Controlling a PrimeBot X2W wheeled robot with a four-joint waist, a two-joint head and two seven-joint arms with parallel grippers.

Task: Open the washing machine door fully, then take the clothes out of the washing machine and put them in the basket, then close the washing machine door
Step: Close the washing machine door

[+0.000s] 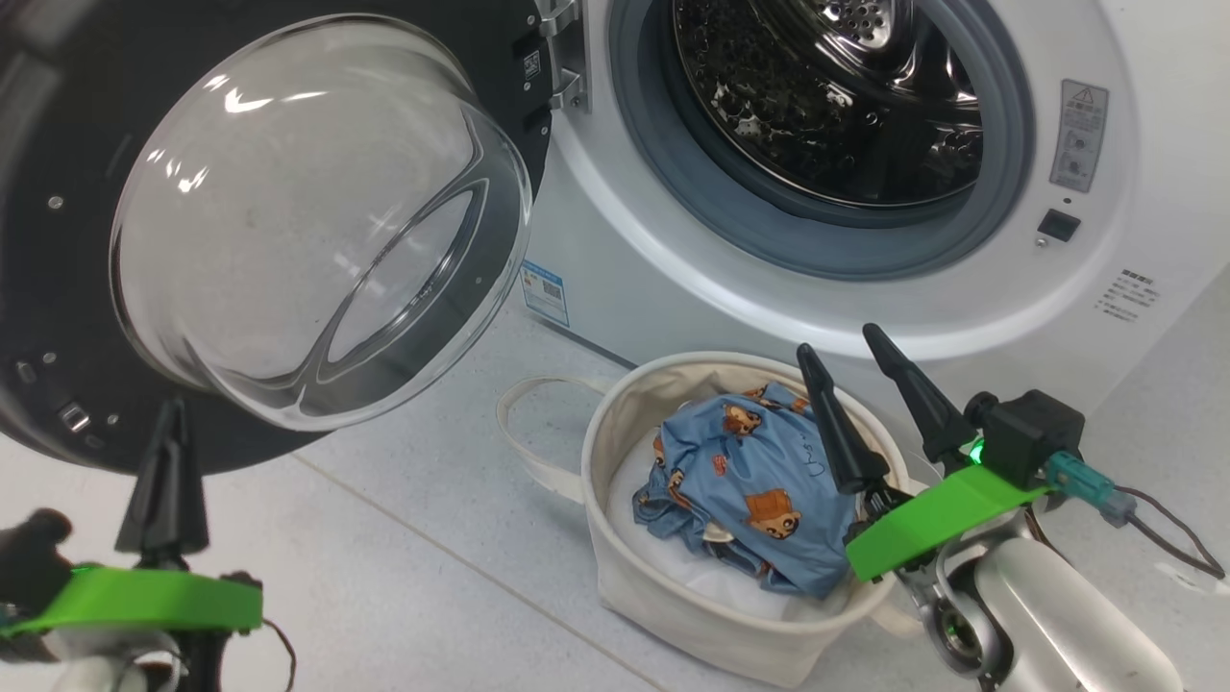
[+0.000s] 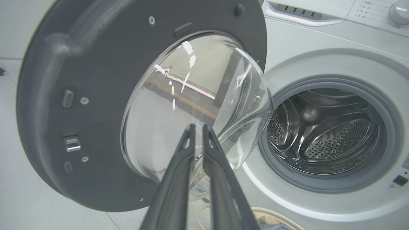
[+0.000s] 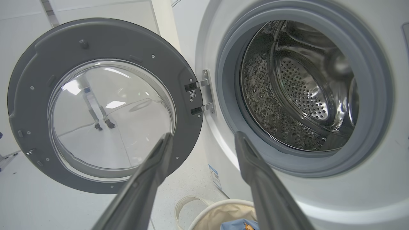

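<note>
Looking forward and down from the head, fairly close, taking in the big white front-loading washing machine (image 1: 625, 288), its large round glossy black door with a bulging clear glass window (image 1: 317, 221) hanging open at the left, the grey-rimmed steel drum mouth (image 1: 826, 106) at the top, and the round cream canvas basket (image 1: 663, 615) on the floor below. Pointing from the left wrist along the left gripper (image 2: 198, 127), facing the door's inner side from very near, drum mouth off to the right. Pointing from the right wrist along the right gripper (image 3: 204, 134), from just above the basket, facing between door and drum mouth. Sharing door, drum mouth and basket rim across all three views.
</note>
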